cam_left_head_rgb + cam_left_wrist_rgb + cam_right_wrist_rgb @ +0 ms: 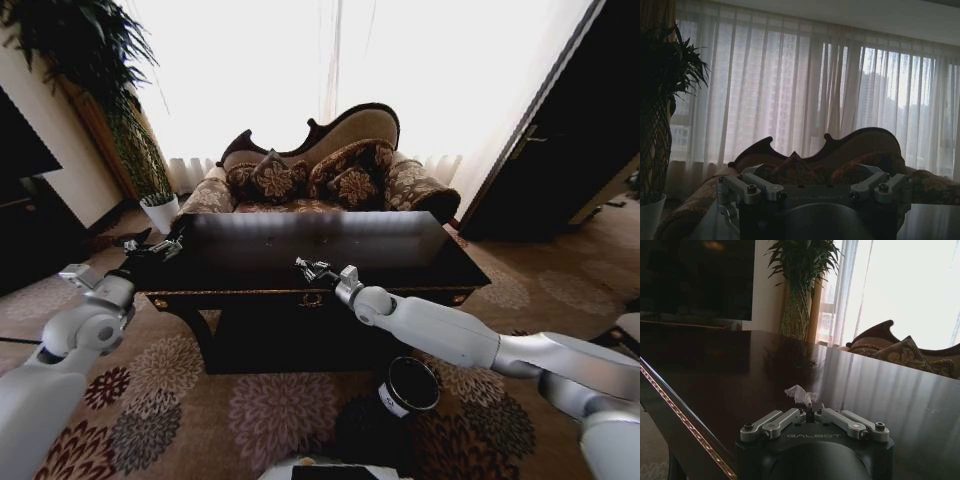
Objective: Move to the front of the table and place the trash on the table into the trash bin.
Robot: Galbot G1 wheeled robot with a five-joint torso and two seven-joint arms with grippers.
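From the head camera, the big shiny black table (400, 262) stood right in front of the robot, with gold trim along its near edge. A patterned sofa (320, 170) sat behind it by the bright window. The right gripper (308, 268) reached out over the near middle of the table top. Something small and pale sat at its tip, but it was too small to make out from here. The left gripper (160, 246) hung at the table's left corner. The small black trash bin (408, 385) with its pale rim stood on the flowered carpet (270, 410), under the right arm and just in front of the table. A potted plant (152, 160) stood off to the left.

From the left wrist camera, the left gripper (814, 192) had its links spread wide apart to each side. Its fingers were out of the picture, so I could not tell for sure how open it was, and I saw nothing in it. Past it were the sofa (840, 160) and the long white curtains (815, 90).

From the right wrist camera, the right gripper (812, 412) was down low over the dark table top (740, 375). Its links were folded in so the fingers met in the middle. A white wad of paper (800, 394) sat right at the fingertips, pinched there. It stuck up from the tips, close above the table top. The gold trim ran along the table's edge.
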